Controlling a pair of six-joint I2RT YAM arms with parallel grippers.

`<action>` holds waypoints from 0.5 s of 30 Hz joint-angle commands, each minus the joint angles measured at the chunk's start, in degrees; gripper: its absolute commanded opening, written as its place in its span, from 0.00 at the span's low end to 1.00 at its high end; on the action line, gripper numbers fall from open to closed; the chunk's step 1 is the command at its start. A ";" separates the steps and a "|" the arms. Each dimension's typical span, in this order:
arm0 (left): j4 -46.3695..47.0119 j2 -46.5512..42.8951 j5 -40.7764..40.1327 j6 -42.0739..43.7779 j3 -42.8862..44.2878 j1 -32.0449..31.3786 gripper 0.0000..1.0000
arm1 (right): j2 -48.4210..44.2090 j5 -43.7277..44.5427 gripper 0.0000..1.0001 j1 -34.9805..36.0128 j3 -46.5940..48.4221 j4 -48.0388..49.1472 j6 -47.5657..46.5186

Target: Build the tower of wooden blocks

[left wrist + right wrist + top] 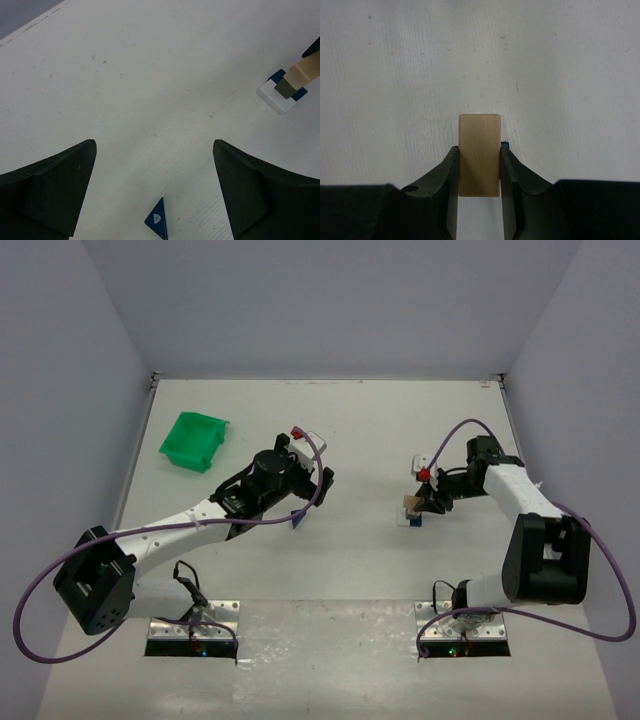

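My right gripper (424, 502) is shut on a tan wood block (479, 155) and holds it right over the small stack (413, 519). A white base piece (477, 216) and a blue block's corner (505, 145) show under the tan block. In the left wrist view the stack (285, 89) shows white, blue and dark grey layers, with the tan block (306, 69) above them. A blue triangular wedge (156, 225) lies flat on the table between the wide-open fingers of my left gripper (154, 145). In the top view the wedge (297, 522) sits just below the left gripper (292, 506).
A green plastic bin (194, 441) stands at the back left of the white table (350, 420). Grey walls close the table on three sides. Purple cables loop from both arms.
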 commanded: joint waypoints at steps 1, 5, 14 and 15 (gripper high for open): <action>2.03 -0.80 1.25 0.45 1.45 -0.34 1.00 | 0.49 -1.88 0.22 0.44 2.54 0.09 -0.58; 2.09 -0.94 1.26 0.35 1.18 -0.34 1.00 | 0.66 -1.56 0.23 0.48 2.62 0.69 0.01; 1.93 -1.25 1.20 0.44 1.25 -0.34 1.00 | 1.03 -0.59 0.24 0.45 1.85 0.75 -0.67; 1.85 -1.25 1.24 0.44 1.25 -0.39 1.00 | 1.08 -0.59 0.24 0.45 1.85 0.71 -0.71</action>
